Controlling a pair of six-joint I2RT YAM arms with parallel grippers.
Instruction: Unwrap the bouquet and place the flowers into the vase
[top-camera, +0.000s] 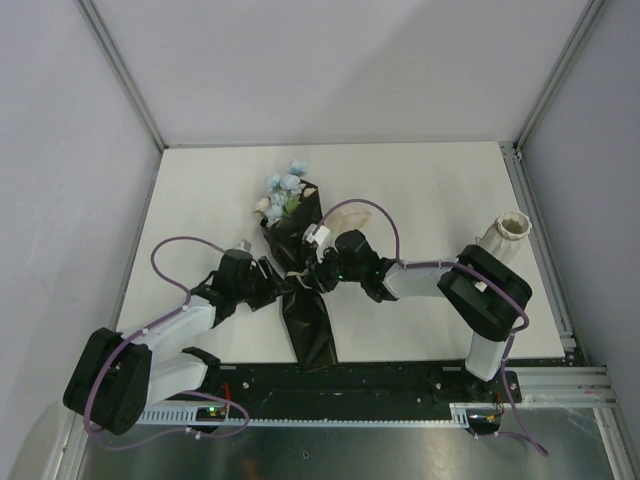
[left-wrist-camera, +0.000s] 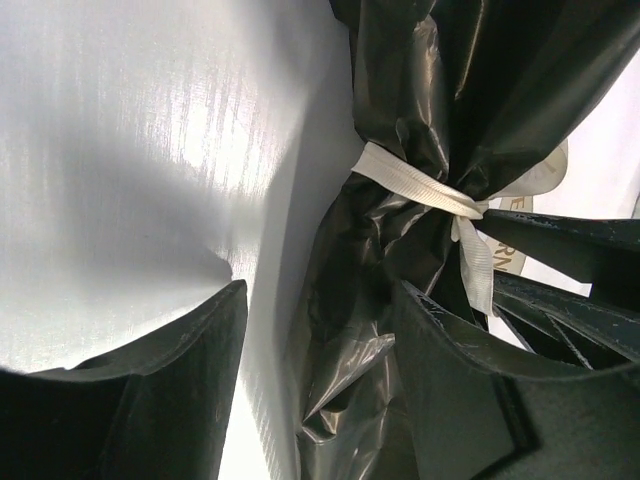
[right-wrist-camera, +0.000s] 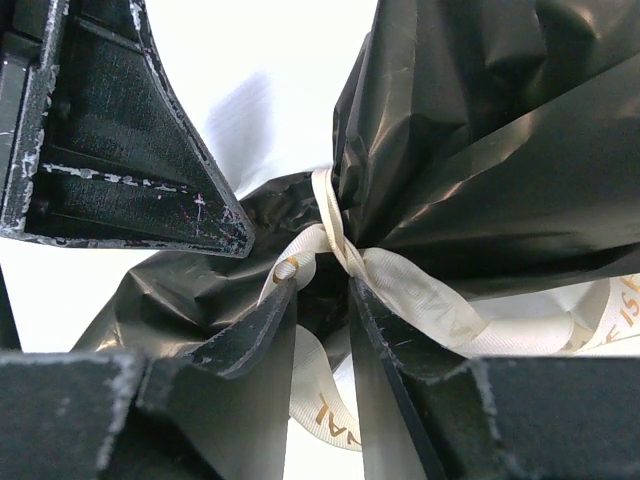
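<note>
1. Top view. Long bouquet (top-camera: 300, 270) rolled in crinkly black paper, lying flat near the middle of the white worktop (top-camera: 420, 190), one end toward the arms.
2. Soft fake flowers (top-camera: 285, 195), pale blue and cream with green leaves, poking out of the far end of the paper.
3. Flat cream ribbon (top-camera: 350, 210) tied round the thin waist of the bouquet, one loose loop lying on the worktop to the right.
4. Small cream-white ribbed vase (top-camera: 508, 235) standing upright near the right edge, well apart from the bouquet.
5. Left hand (top-camera: 268, 278) at the left side of the tied waist, right hand (top-camera: 318, 268) at its right side, both low over the paper.
6. Left wrist view. Left hand (left-wrist-camera: 320, 295) partly open: one black finger over bare worktop (left-wrist-camera: 150, 150), clear of the paper, the other finger against the crinkly paper.
7. Bouquet (left-wrist-camera: 400, 120) between those fingers, ribbon (left-wrist-camera: 410, 180) knotted tight just ahead of them. Dark fingers (left-wrist-camera: 560, 245) of the right hand reaching in from the right, by the knot.
8. Right wrist view. Right hand (right-wrist-camera: 322, 295) only a little open, with a narrow gap between its two black fingers and the tips on either side of the ribbon (right-wrist-camera: 430, 310) knot.
9. Dark paper in that gap. One ribbon tail with gold letters hanging down past the fingers, another running off to the right.
10. Bouquet (right-wrist-camera: 480, 130) filling the upper right, a scratched black finger (right-wrist-camera: 110, 130) of the left hand up at the left, white worktop (right-wrist-camera: 280, 80) behind.
</note>
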